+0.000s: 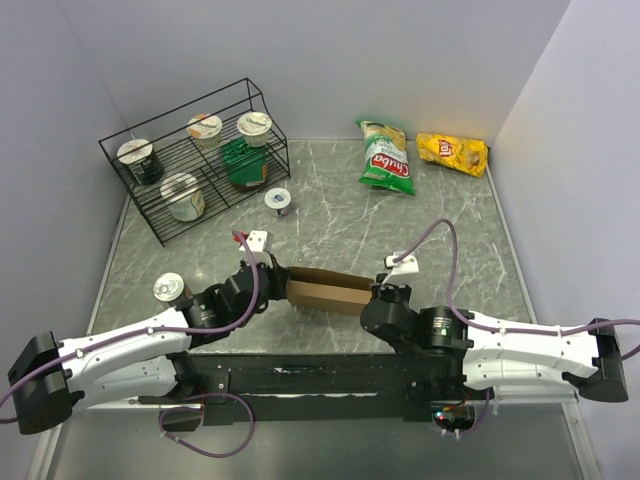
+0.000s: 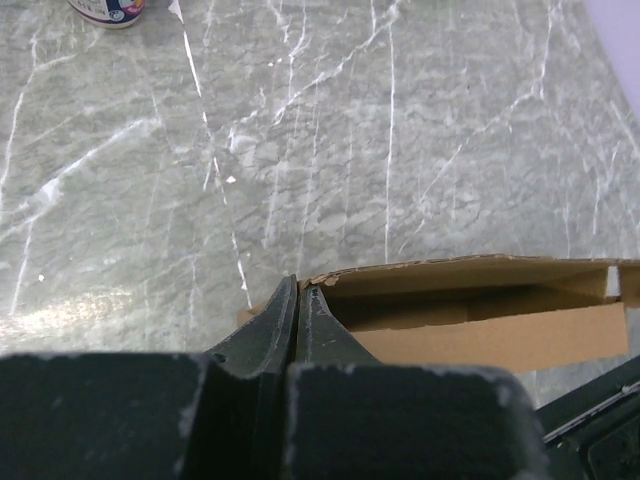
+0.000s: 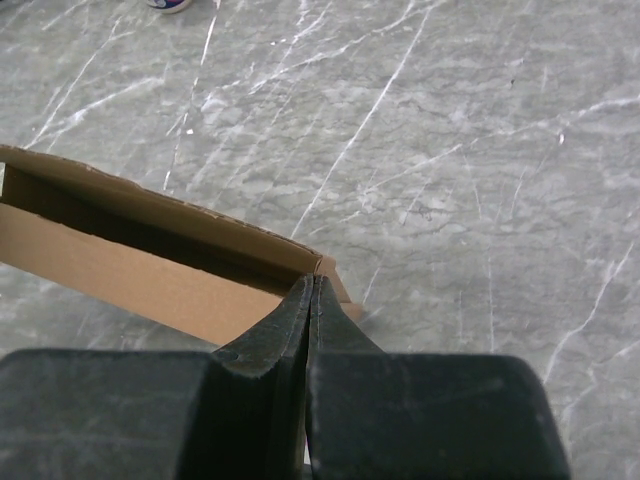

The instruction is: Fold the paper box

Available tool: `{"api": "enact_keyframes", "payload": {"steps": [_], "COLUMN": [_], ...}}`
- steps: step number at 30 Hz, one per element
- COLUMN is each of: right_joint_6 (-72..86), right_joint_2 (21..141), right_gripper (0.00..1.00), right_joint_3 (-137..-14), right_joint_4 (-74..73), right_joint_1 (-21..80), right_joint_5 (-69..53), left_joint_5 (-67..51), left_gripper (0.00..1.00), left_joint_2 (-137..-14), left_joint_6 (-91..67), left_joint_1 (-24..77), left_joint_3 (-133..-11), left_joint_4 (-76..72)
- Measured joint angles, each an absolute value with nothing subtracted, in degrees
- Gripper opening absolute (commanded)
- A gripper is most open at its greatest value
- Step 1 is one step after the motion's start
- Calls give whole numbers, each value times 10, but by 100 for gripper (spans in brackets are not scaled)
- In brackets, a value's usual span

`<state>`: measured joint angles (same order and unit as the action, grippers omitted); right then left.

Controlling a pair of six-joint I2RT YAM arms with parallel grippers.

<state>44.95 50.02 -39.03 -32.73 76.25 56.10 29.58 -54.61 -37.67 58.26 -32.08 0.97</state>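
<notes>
Paper box (image 1: 325, 290) of plain brown corrugated cardboard, pinched at both ends.
The left gripper (image 2: 298, 292) and right gripper (image 3: 313, 290) each clamp an end wall at their tips, the box spanning between them. Moving both pinches level and together should fold it cleanly. The wrist views reveal the hollow interior; the top view shows it too.

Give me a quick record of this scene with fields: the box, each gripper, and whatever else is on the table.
paper box: brown cardboard, partly folded, long walls up, top open, held above the table
left gripper: closed at the box's left end, apparently pinching its wall
right gripper: closed at the box's right end, apparently pinching its wall
far side: wire rack holding cups, green chip bag, yellow chip bag
</notes>
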Motion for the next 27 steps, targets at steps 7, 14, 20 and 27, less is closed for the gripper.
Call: {"api": "enact_keyframes", "payload": {"steps": [7, 14, 20, 27], "right_joint_6": [484, 524, 553, 559], "right_joint_2": [499, 499, 486, 471], "right_gripper": [0, 0, 0, 0], "right_joint_3": [-379, -366, -352, -328], "right_joint_4": [-340, -345, -340, -321], "right_joint_1": [762, 765, 768, 772], "right_joint_5": [561, 564, 567, 566], "left_joint_5": [342, 395, 422, 441], "left_gripper": [1, 1, 1, 1], "left_joint_2": [-572, -599, -616, -640], "left_joint_6": [-398, -417, -439, -461], "left_joint_1": [605, 625, 632, 633], "left_joint_3": [-311, -312, -314, -321], "left_joint_4": [-34, -57, -67, -77]}}
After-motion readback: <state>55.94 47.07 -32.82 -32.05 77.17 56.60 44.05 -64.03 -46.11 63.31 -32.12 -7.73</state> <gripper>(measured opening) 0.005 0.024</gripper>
